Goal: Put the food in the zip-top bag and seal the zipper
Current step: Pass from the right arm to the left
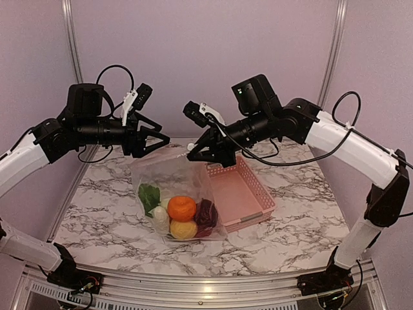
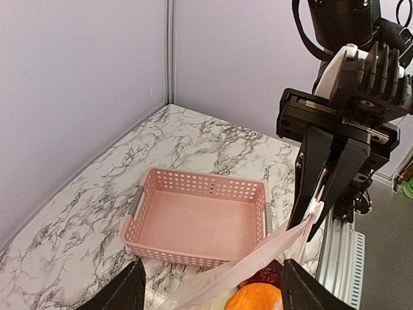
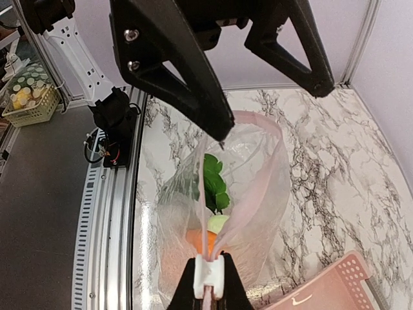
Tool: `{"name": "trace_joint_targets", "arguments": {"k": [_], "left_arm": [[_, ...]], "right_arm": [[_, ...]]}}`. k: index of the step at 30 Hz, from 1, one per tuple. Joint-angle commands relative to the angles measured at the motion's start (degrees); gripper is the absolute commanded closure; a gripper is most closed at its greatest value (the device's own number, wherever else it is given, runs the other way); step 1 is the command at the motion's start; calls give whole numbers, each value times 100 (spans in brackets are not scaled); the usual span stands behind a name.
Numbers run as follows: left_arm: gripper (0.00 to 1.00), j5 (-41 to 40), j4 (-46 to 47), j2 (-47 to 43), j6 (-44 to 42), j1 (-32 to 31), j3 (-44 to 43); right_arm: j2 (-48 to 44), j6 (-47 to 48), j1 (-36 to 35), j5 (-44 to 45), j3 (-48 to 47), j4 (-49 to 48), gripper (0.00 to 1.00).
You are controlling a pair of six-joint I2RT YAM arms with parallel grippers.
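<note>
Right end effector (image 3: 208,287) pinches the zipper (image 3: 208,271); zip-top bag (image 1: 161,175) stands mouth-up.

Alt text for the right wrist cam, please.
The right gripper is shut on the top edge of the zip-top bag, which has green and orange food inside and the marble table beneath. The left gripper, open, spans the top, one fingertip at the bag's mouth. A pink basket corner shows bottom right.
</note>
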State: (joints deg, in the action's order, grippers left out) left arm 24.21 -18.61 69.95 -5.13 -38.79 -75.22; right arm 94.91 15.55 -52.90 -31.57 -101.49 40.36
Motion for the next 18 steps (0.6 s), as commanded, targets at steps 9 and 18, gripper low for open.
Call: {"name": "trace_joint_targets", "arguments": {"k": [9,18], "left_arm": [[37,1503,472,589,669,-547,-232],[59,1659,431,832,595,-736,-285]], "right_arm": [[-10,209,-212,-42,-403,518,100],[79,161,-211,-47,-375,557,100]]}}
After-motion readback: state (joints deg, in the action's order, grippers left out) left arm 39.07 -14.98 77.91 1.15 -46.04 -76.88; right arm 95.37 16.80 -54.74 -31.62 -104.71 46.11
